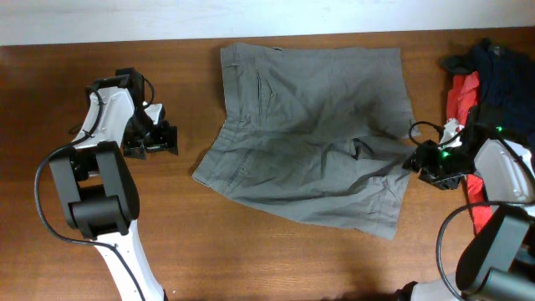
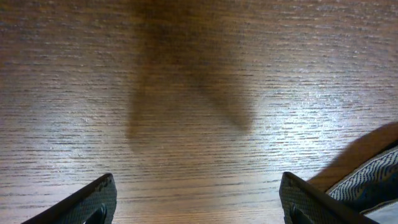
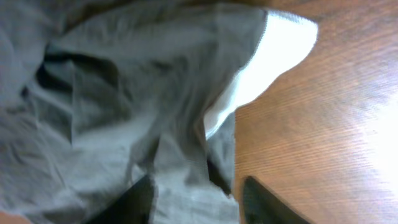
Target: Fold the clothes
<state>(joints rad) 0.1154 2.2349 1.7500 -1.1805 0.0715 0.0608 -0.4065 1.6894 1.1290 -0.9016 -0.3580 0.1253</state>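
Brown wood-grain table (image 1: 276, 259) carries rumpled grey-olive shorts (image 1: 309, 134) (pale lining showing). Left gripper (image 2: 199, 199) gapes over bare wood; right gripper (image 3: 196, 202) stands parted astride fabric.

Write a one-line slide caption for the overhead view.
Grey-olive shorts lie spread on the table; left tool open beside them, right tool at their opposite edge.

We are counting one pair of grey-olive shorts (image 1: 309, 134) on one wooden table (image 1: 251, 251), and two grippers: the left gripper (image 1: 167, 139) and the right gripper (image 1: 412, 159). At the right edge we are counting one red garment (image 1: 462, 96) and a heap of navy-blue cloth (image 1: 501, 71) whose pieces we are not managing to tell apart.
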